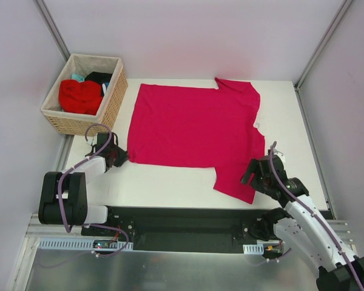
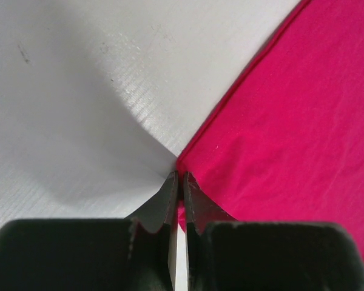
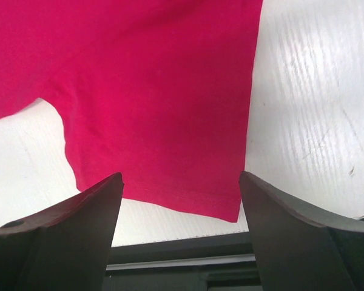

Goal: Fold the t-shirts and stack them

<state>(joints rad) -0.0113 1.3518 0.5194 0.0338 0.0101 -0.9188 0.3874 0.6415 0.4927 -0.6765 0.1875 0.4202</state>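
White table (image 1: 170, 188), pink shirt (image 1: 194, 124) spread flat; left gripper (image 2: 178, 177) clenched at its corner toward the left edge, right gripper (image 3: 181, 182) released over the near-edge sleeve.

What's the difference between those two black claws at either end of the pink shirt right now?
The left gripper has its jaws shut, tips at the hem corner of the pink t-shirt; the right gripper has its jaws wide open. The left sits at the shirt's left end, the right over a sleeve at the right end. Both are black and low at the shirt's near edge.
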